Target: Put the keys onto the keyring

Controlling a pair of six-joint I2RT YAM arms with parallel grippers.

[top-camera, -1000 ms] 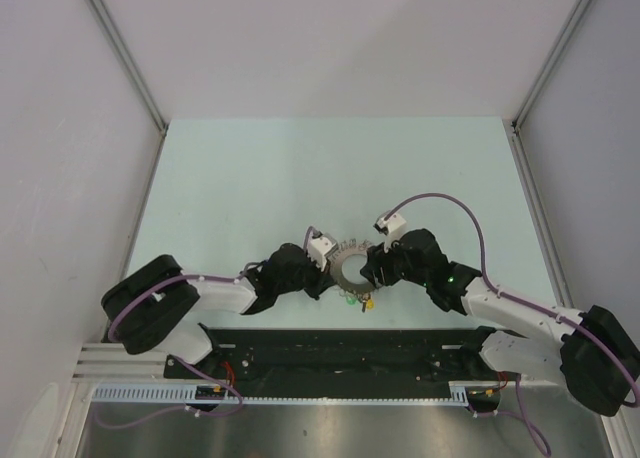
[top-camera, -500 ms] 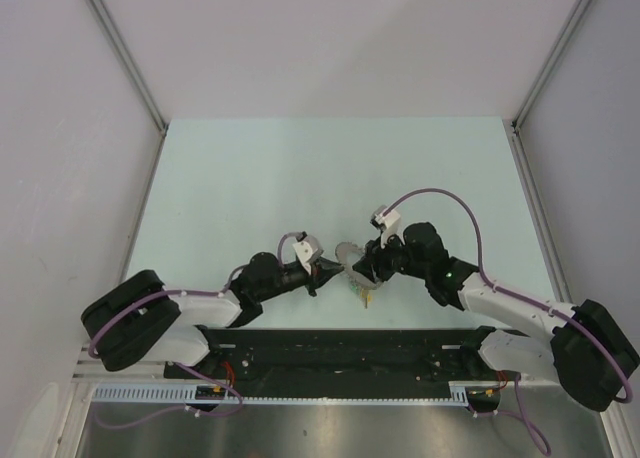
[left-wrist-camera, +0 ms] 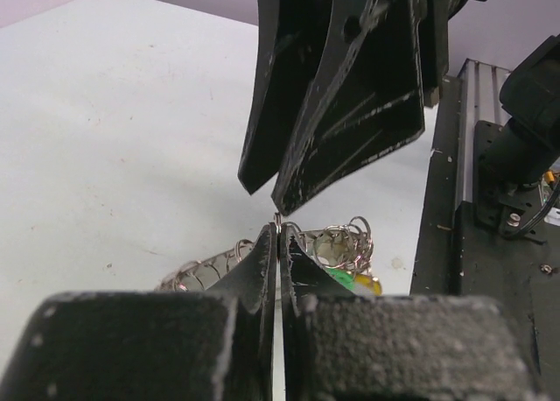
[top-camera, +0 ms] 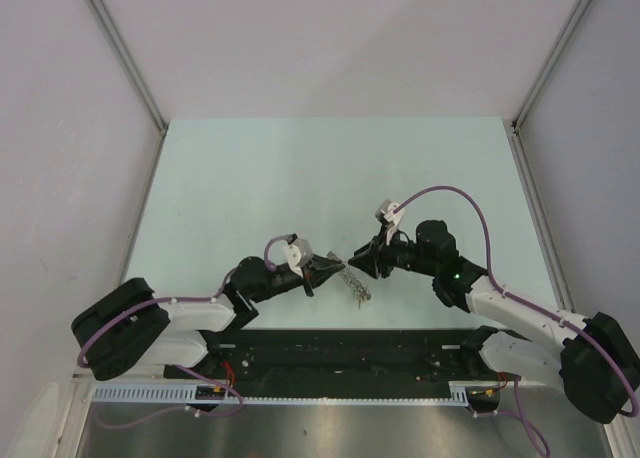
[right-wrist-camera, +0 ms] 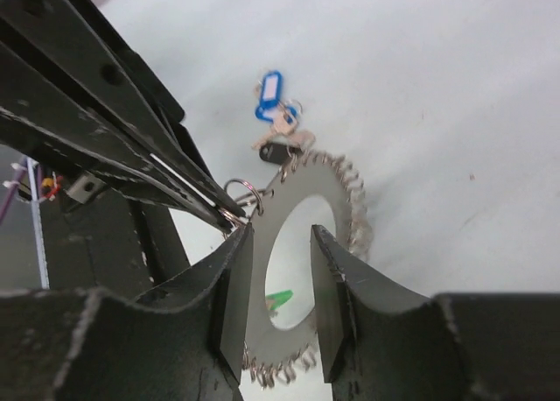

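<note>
**At the keyring's rim: one pincer clamped, the other parted**

Against the near-left edge of the keyring [right-wrist-camera: 328, 186], the left pincer [left-wrist-camera: 277, 228] is clenched tight, with no gap between its two fingers. Nipped at its very tip is a thin wire loop [right-wrist-camera: 242, 193], which sits right on the keyring's rim. From above, this pincer reaches in from the keyring's left and the right pincer [right-wrist-camera: 282, 235] from its right. Their tips nearly meet over the keyring.

The right pincer is released, and its fingers [right-wrist-camera: 234, 283] stand apart with a clear gap. Through that gap its own camera sees the keyring's open middle and part of its flat grey band. The fringe of small silvery rings runs round the outside. One finger lies over the right side of the band and the other sits just beside the left side. Whether either finger actually touches the metal cannot be told. In the left wrist camera its tips hang just above the nipped loop.

A green tag [right-wrist-camera: 278, 300] shows inside the keyring's hole, and a yellow tag [left-wrist-camera: 368, 287] lies next to the green one at the keyring's near side.

Just beyond the keyring, the keys [right-wrist-camera: 283, 128] lie loose on the table [top-camera: 300, 178]. Their black tag [right-wrist-camera: 274, 152] is close to the keyring's rim, and the blue tag [right-wrist-camera: 269, 93] is a little farther out. Neither pincer holds them.
</note>
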